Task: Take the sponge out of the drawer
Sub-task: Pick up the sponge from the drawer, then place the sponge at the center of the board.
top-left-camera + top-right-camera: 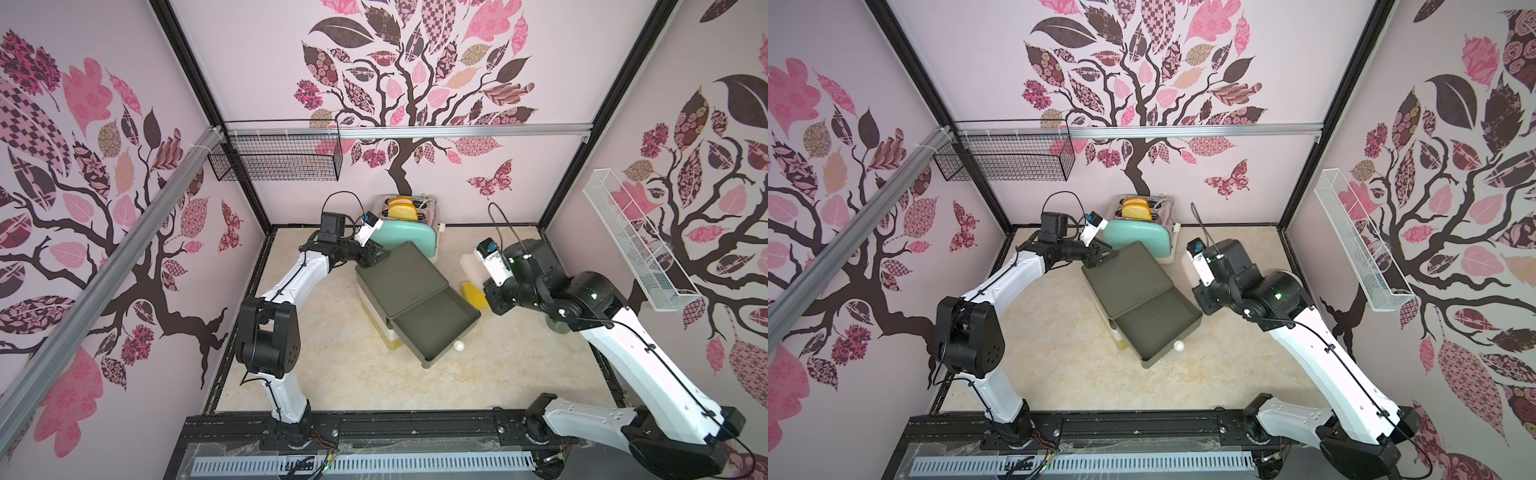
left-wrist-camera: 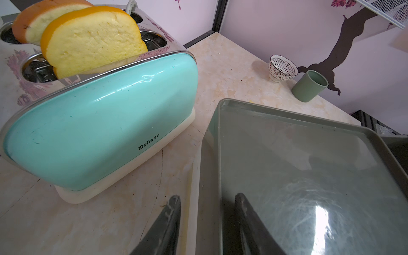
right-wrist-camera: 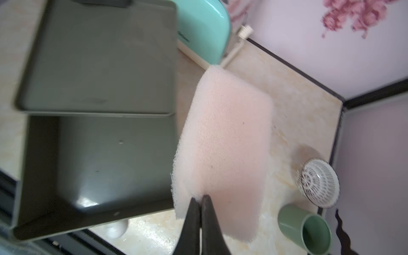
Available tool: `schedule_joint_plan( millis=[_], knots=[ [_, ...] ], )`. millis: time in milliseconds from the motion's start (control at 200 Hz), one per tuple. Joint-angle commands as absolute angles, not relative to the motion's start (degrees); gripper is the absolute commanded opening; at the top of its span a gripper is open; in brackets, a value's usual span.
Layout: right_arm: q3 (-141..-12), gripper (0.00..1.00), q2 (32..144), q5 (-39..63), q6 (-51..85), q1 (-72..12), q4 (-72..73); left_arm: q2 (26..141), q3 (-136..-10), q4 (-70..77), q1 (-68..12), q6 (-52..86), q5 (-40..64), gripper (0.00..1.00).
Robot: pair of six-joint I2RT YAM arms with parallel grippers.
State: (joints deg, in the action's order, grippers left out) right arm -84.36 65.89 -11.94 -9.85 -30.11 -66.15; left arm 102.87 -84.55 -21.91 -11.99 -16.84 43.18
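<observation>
Right wrist view gives the plainest look at the pale pink, porous foam sponge (image 3: 225,136): one soft rectangular slab with rounded corners, its edge pinched between the closed dark jaws of the right gripper (image 3: 200,198), held outside the drawer, beside it and above the mottled beige marble-look surface (image 3: 293,92). The single olive-green plastic drawer (image 3: 92,167) stands pulled out from under the glossy flat top of the olive-green cabinet (image 3: 99,57), and its smooth floor shows bare. In both top views the sponge is mostly hidden behind the right arm, only a pale corner (image 1: 469,266) showing, with one yellow wedge-shaped piece (image 1: 473,293) on the surface below it. The left gripper (image 2: 206,198) has its two dark jaws set narrow astride the cabinet's raised back rim. One mint-green and chrome toaster (image 2: 99,123) carries two slices of yellow foam bread (image 2: 92,39). One white patterned bowl (image 2: 282,68) and one matte green cup (image 2: 309,88) sit near the wall, and one small white ball (image 1: 459,345) lies by the drawer's front.
</observation>
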Motion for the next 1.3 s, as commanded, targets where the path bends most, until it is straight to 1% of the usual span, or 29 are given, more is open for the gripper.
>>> schedule_joint_plan(
  millis=[0,120,185,230,335,550,850,880,895,925,930,935,955,995,1045,1175,1291],
  knots=[
    [-77.8,0.00,68.3,-16.3,-11.6,-21.7,-58.2,105.5,-83.4,-25.8,-11.6,-17.2,41.0,0.43],
    [-70.3,0.00,72.0,-18.6,-10.6,-13.8,-47.5,105.4,-83.5,-25.4,-11.5,-17.0,41.3,0.43],
    [-66.4,0.00,75.0,-15.5,-9.3,-9.1,-41.8,105.5,-83.5,-25.2,-11.4,-16.8,41.7,0.43],
    [-64.1,0.00,77.9,-15.1,-9.2,-7.8,-38.9,105.5,-83.4,-25.2,-11.4,-16.9,41.9,0.43],
    [-59.6,0.00,84.8,-16.5,-10.1,-7.1,-32.1,105.4,-83.3,-24.9,-11.3,-16.4,42.3,0.43],
    [-62.6,0.00,94.4,-13.6,-7.3,-6.6,-29.6,104.8,-83.1,-24.6,-11.1,-16.3,42.5,0.43],
    [-62.3,0.00,100.1,-13.7,-7.8,-6.4,-26.5,104.7,-82.7,-23.9,-10.9,-15.8,43.1,0.43],
    [-62.3,0.05,100.4,-14.3,-7.7,-6.5,-26.5,104.7,-82.6,-24.0,-10.9,-15.8,43.1,0.43],
    [-62.3,0.09,100.4,-14.5,-7.7,-6.4,-26.5,104.7,-82.7,-24.0,-10.8,-15.8,43.1,0.43],
    [-62.3,0.20,100.3,-14.9,-7.6,-6.5,-26.5,104.7,-82.7,-24.0,-10.9,-15.8,43.0,0.43],
    [-62.3,0.23,100.2,-14.9,-7.6,-6.5,-26.5,104.7,-82.7,-24.0,-10.9,-15.8,43.0,0.43],
    [-62.3,0.23,100.2,-15.2,-7.6,-6.5,-26.5,104.7,-82.7,-24.0,-10.9,-15.8,43.1,0.43],
    [-62.3,0.29,99.9,-15.5,-7.4,-6.5,-26.6,104.7,-82.7,-24.0,-10.9,-15.8,43.1,0.43],
    [-62.3,0.37,99.0,-15.6,-7.5,-6.5,-26.8,104.7,-82.8,-24.1,-10.9,-15.8,43.1,0.43],
    [-62.2,0.43,97.3,-15.8,-7.5,-6.5,-26.9,104.8,-82.8,-24.1,-10.9,-15.8,43.1,0.43],
    [-64.3,0.46,89.6,-13.3,-6.3,-7.1,-30.6,104.8,-82.8,-24.4,-10.9,-15.9,42.8,0.43],
    [-67.3,0.46,80.6,-8.8,-5.8,-9.8,-36.3,105.0,-83.0,-24.6,-10.9,-16.1,42.8,0.43]
  ],
)
